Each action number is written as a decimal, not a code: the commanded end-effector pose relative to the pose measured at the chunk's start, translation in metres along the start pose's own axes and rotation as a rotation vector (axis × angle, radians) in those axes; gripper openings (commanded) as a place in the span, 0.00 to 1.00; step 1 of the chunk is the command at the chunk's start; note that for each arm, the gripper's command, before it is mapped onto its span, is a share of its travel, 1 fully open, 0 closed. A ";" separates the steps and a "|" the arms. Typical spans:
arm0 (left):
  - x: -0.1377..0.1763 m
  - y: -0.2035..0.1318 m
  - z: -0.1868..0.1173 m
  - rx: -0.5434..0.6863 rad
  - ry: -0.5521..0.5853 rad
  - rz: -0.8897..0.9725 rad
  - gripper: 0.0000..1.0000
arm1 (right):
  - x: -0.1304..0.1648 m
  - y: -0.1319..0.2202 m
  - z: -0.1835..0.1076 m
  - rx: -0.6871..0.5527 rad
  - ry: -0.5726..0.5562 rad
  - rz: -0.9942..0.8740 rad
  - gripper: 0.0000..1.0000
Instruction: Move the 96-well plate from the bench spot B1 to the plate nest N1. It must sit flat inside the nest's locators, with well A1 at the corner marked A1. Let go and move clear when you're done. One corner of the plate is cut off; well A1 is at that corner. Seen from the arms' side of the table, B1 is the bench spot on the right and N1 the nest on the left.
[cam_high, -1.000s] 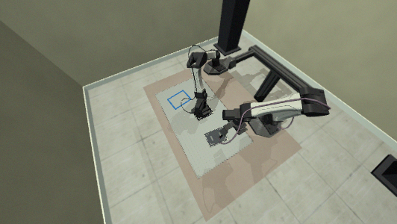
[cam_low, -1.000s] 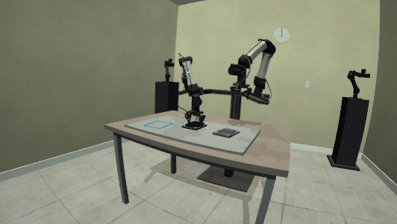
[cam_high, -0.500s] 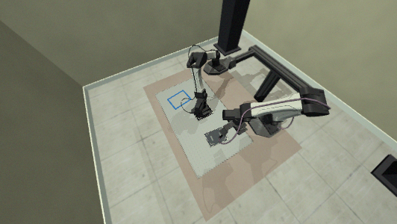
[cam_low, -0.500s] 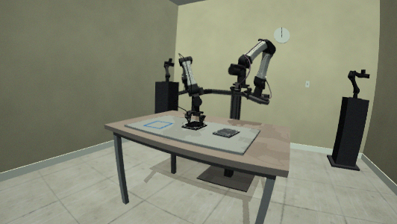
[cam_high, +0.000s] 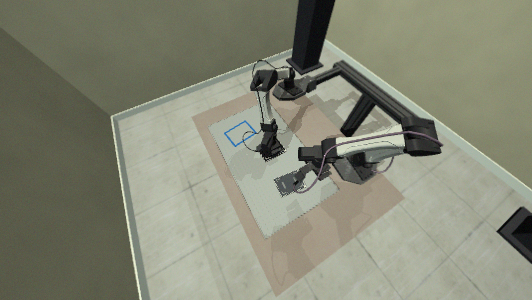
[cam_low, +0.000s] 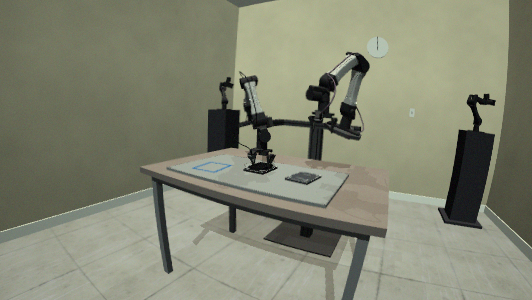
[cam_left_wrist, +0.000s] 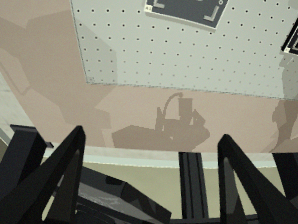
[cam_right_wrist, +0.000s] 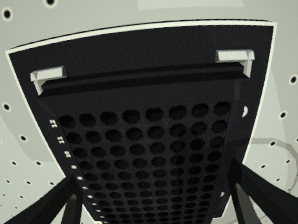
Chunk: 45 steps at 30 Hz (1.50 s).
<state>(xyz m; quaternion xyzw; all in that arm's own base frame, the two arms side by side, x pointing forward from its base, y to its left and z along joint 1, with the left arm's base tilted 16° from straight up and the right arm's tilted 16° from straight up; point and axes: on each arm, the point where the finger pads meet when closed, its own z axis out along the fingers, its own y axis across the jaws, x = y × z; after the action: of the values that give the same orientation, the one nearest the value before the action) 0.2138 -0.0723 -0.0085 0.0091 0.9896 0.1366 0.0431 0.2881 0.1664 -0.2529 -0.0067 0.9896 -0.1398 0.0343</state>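
Nearest is the counter (cam_high: 280, 272) (cam_low: 260, 207) (cam_left_wrist: 100, 117); far left, the blue outline (cam_high: 234, 127) (cam_low: 219, 163) is vacated. The 96-well plate (cam_high: 270, 154) (cam_low: 260, 168) (cam_right_wrist: 145, 130) appears nested mid-counter between spread right fingers; left fingers spread too. N1's identity, A1 unclear; clearing remains.

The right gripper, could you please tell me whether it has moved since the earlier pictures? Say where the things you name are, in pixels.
No, the right gripper (cam_high: 274, 154) (cam_low: 262, 162) (cam_right_wrist: 153, 173) shows no visible shift against the blue outline (cam_high: 229, 140) (cam_low: 204, 171).
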 end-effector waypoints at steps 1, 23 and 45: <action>0.007 0.002 -0.002 0.003 0.009 0.001 1.00 | -0.007 0.005 -0.019 -0.010 -0.035 -0.003 1.00; 0.007 0.002 -0.002 0.003 0.009 0.001 1.00 | -0.011 0.007 -0.029 -0.021 -0.044 0.002 1.00; 0.007 0.002 -0.002 0.003 0.009 0.001 1.00 | -0.013 0.010 -0.030 -0.023 -0.047 0.003 1.00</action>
<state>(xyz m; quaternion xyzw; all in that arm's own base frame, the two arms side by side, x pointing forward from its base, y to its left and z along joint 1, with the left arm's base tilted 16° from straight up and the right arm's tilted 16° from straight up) 0.2138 -0.0723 -0.0085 0.0091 0.9896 0.1366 0.0431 0.2875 0.1699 -0.2415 -0.0071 0.9896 -0.1392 0.0359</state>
